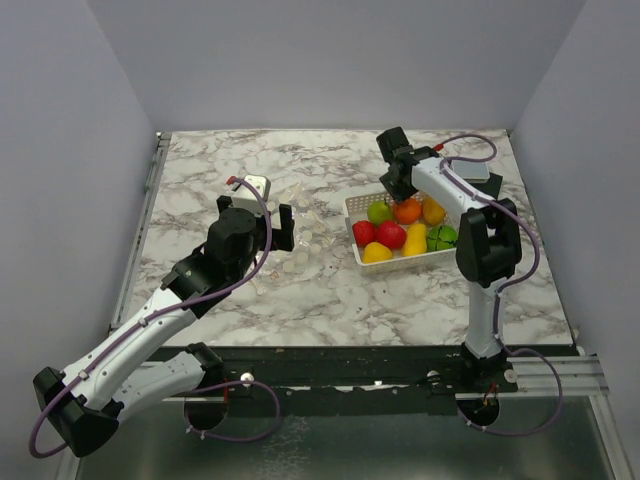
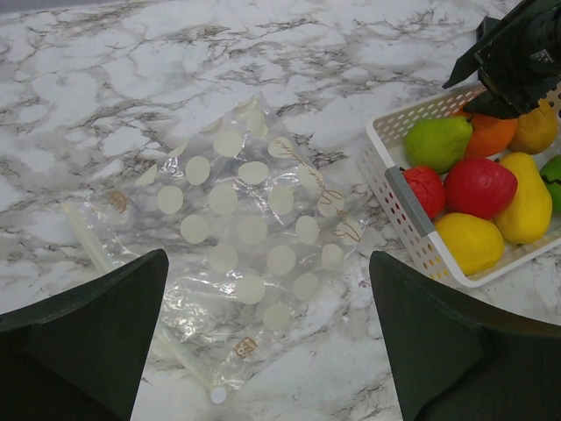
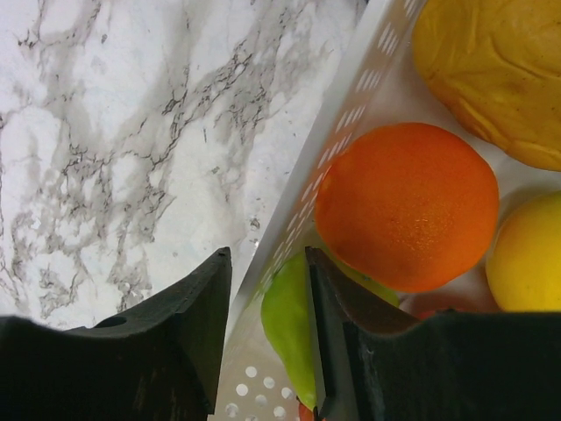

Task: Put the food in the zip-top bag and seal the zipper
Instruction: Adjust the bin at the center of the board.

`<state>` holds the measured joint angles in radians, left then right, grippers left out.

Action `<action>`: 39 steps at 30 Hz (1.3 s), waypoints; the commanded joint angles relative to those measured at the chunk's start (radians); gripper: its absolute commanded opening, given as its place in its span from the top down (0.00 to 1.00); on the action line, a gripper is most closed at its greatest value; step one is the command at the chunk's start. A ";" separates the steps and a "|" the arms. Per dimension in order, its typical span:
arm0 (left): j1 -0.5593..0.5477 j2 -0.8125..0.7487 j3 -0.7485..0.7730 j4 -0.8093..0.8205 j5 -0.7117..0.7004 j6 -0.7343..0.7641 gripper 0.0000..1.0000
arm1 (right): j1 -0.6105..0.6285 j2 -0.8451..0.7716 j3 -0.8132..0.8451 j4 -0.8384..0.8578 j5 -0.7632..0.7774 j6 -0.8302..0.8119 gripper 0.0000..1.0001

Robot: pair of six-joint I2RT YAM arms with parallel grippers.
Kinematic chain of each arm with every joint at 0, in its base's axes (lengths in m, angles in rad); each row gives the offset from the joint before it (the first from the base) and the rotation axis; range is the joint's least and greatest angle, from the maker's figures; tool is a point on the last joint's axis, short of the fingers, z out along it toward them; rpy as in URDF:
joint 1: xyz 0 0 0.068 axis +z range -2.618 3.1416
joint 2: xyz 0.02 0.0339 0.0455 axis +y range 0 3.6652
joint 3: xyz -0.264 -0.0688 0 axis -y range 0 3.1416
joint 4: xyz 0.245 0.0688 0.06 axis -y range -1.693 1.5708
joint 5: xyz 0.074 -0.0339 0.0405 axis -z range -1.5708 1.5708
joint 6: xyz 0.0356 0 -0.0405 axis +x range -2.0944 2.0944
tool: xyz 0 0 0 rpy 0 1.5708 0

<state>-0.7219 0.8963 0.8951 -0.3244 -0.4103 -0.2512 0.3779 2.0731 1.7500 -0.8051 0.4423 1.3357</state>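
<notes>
1. Marble table (image 1: 330, 290): zip-top bag (image 2: 254, 237) lies flat under left gripper (image 2: 267, 259), fingers wide.
2. Food (image 2: 478, 186) fills white basket (image 2: 399, 206); right gripper (image 3: 267, 259), fingers narrow, straddles its wall, grip unclear.
3. Bag seems flimsy, slippery: pinch the stiffer zipper (image 2: 86, 237).

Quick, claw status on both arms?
Left claw: open, empty, above the zip-top bag.
Right claw: narrow gap, astride the basket wall; cannot tell whether it is gripping.

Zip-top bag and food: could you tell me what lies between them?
The wall of the white basket stands between the zip-top bag and the food, left wrist view.
</notes>
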 commanded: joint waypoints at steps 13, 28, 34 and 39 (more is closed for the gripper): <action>0.003 -0.010 0.004 -0.008 0.017 -0.008 0.01 | -0.004 0.026 0.021 0.021 -0.035 -0.024 0.70; 0.003 0.007 0.005 -0.011 0.014 -0.007 0.01 | -0.002 -0.063 -0.108 0.112 -0.136 -0.133 0.99; 0.003 0.011 0.006 -0.013 0.010 -0.006 0.01 | 0.009 -0.121 -0.175 0.143 -0.169 -0.212 0.99; 0.003 0.015 0.006 -0.014 0.008 -0.005 0.01 | 0.030 -0.177 -0.218 0.166 -0.196 -0.288 0.99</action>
<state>-0.7219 0.9051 0.8951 -0.3309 -0.4103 -0.2508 0.3851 1.9503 1.5658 -0.6521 0.2920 1.1427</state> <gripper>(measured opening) 0.988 0.033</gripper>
